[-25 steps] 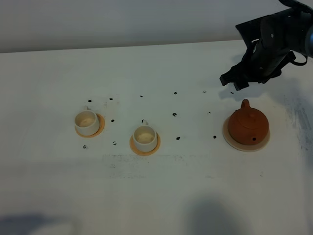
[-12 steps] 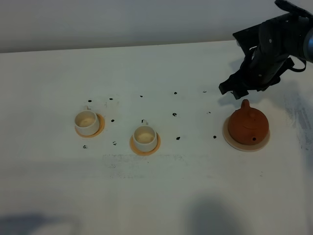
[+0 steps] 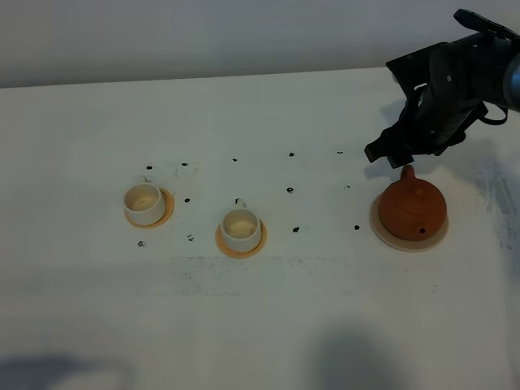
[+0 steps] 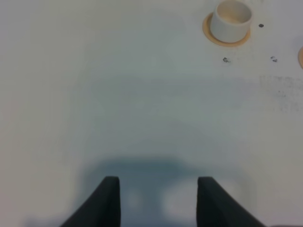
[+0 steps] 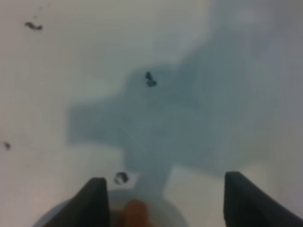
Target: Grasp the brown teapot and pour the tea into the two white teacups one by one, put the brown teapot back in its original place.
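Observation:
The brown teapot stands on the pale beige disc at the right of the table. My right gripper hovers open just behind and above it, empty. In the right wrist view the open right gripper frames a brown tip of the teapot and the disc's rim. Two white teacups stand on orange-tan coasters, one at the left and one nearer the middle. My left gripper is open and empty over bare table, far from a cup. No tea is visible.
Small dark specks are scattered on the white table between the cups and the teapot. The table's far edge meets a grey wall. The left arm is out of the exterior view.
My right gripper has come down and slightly nearer to the teapot's far side. The teapot, cups and left gripper have not moved.

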`<act>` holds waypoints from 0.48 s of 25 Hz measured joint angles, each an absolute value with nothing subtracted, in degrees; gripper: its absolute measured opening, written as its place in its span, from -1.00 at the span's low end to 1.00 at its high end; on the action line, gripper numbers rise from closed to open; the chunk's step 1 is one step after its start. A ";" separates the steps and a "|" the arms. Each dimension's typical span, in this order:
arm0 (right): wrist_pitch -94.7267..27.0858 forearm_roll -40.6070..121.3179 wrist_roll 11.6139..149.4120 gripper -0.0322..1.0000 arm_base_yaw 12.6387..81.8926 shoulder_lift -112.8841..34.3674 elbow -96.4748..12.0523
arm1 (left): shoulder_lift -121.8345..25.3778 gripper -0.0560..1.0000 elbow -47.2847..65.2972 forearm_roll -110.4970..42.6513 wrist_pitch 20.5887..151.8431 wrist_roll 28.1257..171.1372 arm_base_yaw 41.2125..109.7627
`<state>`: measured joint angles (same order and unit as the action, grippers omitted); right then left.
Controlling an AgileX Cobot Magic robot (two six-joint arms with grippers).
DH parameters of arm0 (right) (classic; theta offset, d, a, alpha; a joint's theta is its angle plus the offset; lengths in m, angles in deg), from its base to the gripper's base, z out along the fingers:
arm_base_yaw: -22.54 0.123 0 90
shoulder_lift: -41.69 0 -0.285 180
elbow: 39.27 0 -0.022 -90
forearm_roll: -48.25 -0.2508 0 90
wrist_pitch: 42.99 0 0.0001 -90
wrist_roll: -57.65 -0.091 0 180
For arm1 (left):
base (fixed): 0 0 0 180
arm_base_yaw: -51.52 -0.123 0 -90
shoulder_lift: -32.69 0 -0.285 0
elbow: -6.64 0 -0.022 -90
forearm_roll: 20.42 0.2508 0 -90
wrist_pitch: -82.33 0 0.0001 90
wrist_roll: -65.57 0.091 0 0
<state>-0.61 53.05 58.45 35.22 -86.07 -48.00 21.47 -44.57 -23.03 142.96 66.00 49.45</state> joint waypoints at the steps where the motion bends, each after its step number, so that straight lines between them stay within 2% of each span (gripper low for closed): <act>1: -0.61 53.27 58.45 0.10 35.18 -86.07 -48.00 | 21.47 -0.17 -44.57 -23.03 142.96 66.00 49.45; 12: 0.37 53.64 58.45 0.10 35.03 -86.07 -48.00 | 21.47 -0.17 -44.57 -23.03 142.96 66.00 49.45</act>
